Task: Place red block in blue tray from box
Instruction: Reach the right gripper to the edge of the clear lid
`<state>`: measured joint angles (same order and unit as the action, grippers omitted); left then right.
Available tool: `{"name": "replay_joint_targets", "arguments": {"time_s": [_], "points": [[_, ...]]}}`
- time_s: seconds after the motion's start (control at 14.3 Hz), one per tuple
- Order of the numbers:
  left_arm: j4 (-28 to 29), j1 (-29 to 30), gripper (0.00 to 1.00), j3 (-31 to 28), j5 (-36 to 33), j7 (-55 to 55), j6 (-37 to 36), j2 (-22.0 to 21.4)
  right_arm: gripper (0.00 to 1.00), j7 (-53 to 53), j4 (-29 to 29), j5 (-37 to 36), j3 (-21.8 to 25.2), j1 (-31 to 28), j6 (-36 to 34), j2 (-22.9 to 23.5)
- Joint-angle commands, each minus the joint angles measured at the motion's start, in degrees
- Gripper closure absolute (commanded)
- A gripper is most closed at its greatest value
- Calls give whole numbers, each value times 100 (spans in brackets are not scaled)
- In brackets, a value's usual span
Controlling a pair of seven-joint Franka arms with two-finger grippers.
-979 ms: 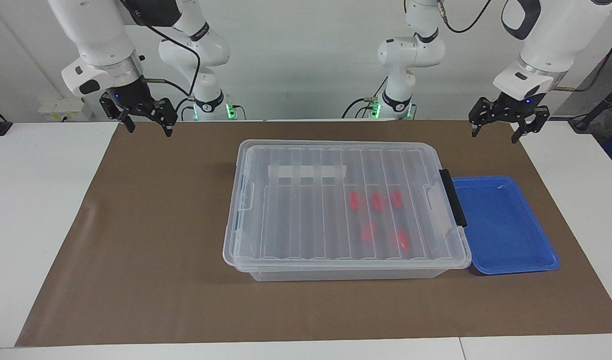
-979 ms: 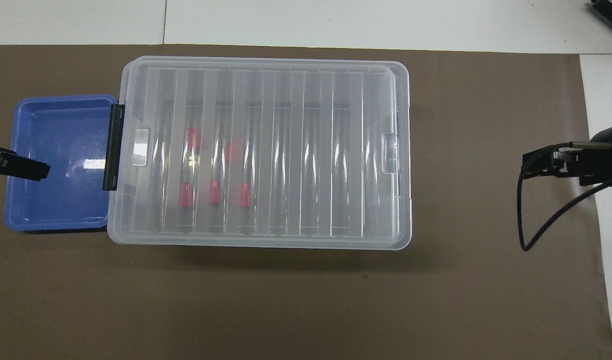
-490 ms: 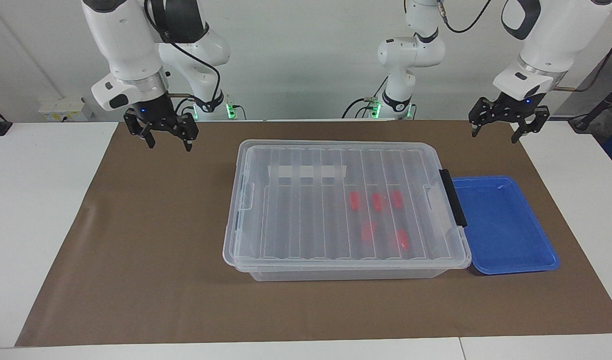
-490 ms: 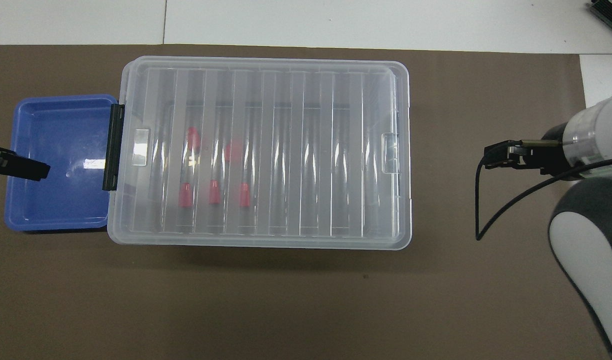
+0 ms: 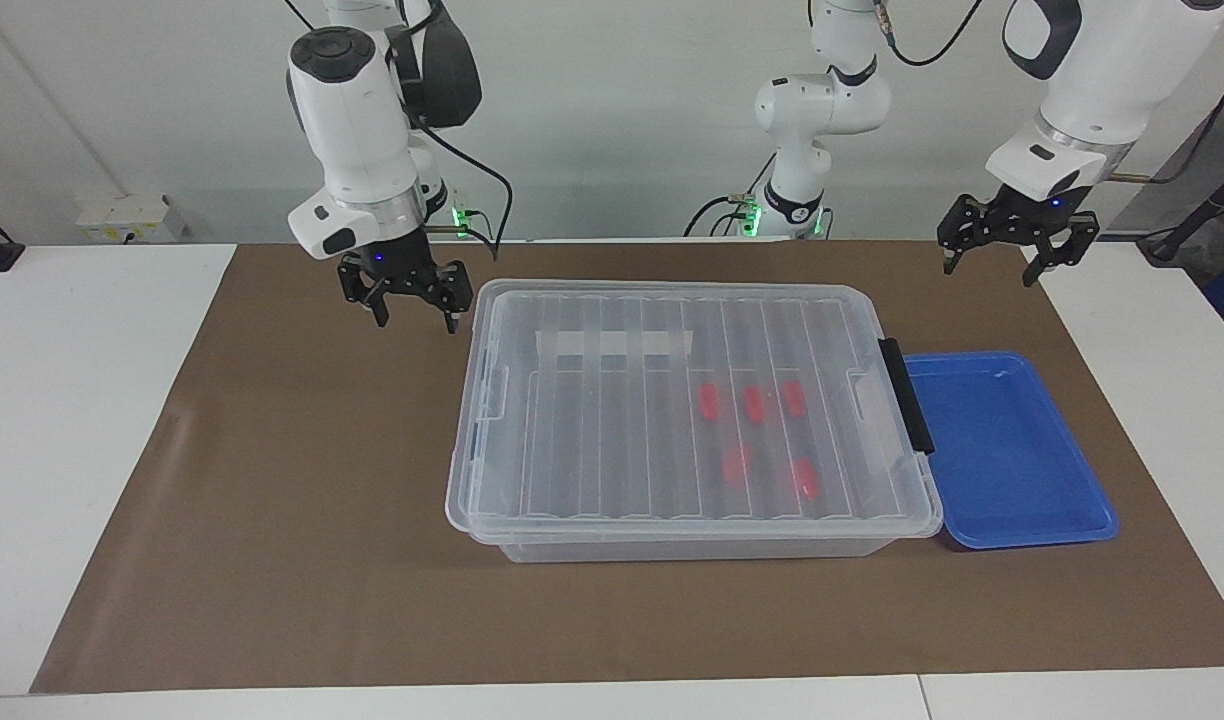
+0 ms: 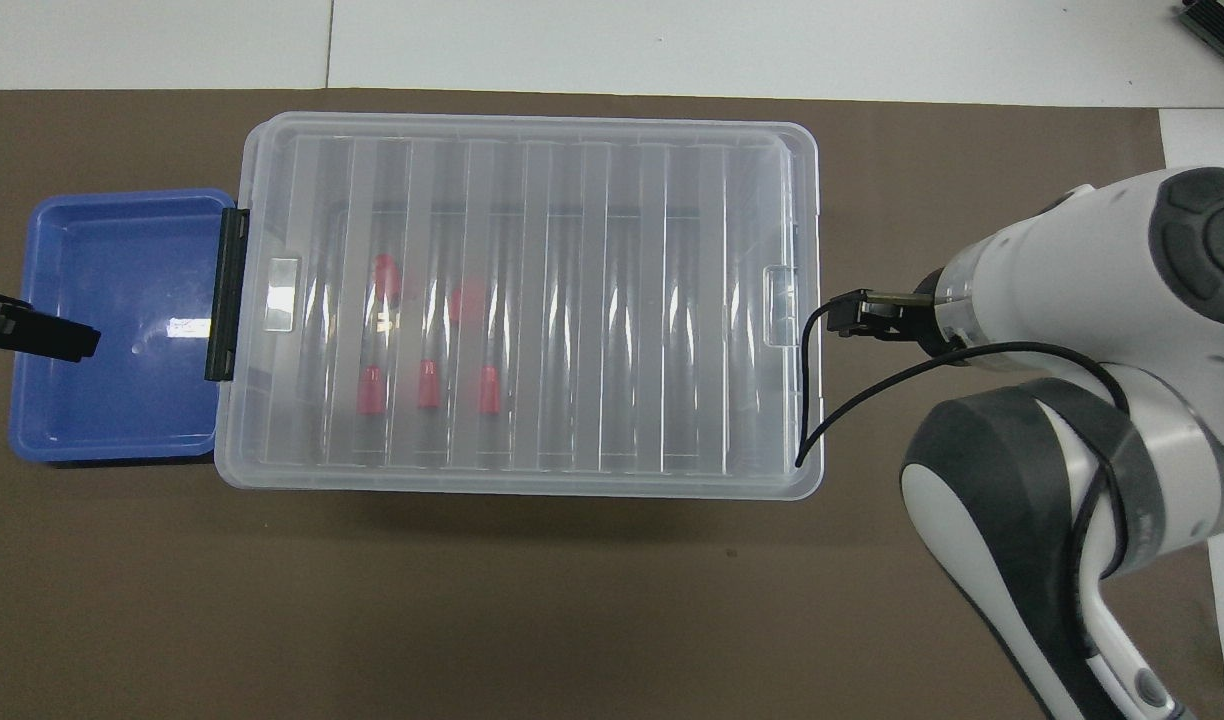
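Brings the right gripper (image 5: 417,322) in across the counter (image 5: 272,500) within the last second, from the mat's edge to just beside the box (image 5: 672,527), at its ten o'clock corner in the facing view. Holds it up in the air there, jaws spread wide, nothing between them.

Leaves the left gripper (image 5: 989,272) where it was, waiting over the counter at one o'clock of the blue tray (image 5: 1002,450), likewise wide open and empty.

Nothing else shifted. Five red blocks lying inside the box under the closed lid, toward the black latch (image 5: 907,395); any one of them, say the red block (image 5: 709,401), shut in for now. Blue tray bare, touching the box at its three o'clock end.

Probably an approach to the lid's clip (image 5: 492,390) at the nine o'clock end. No reaching a block until the lid comes off, so the task barely begun.
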<state>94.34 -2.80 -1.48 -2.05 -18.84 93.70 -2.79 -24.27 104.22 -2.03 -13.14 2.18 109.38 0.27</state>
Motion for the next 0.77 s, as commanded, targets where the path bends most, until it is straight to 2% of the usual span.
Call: {"name": "replay_joint_targets", "arguments": {"time_s": [0.0, 0.7], "points": [[173, -19, 0, -28, 29, -32, 43, -143, 3, -69, 204, 28, -75, 19, 268, -1], [173, -80, 0, -19, 20, -23, -9, -143, 4, 309, 292, 28, -145, 11, 795, 517]]}}
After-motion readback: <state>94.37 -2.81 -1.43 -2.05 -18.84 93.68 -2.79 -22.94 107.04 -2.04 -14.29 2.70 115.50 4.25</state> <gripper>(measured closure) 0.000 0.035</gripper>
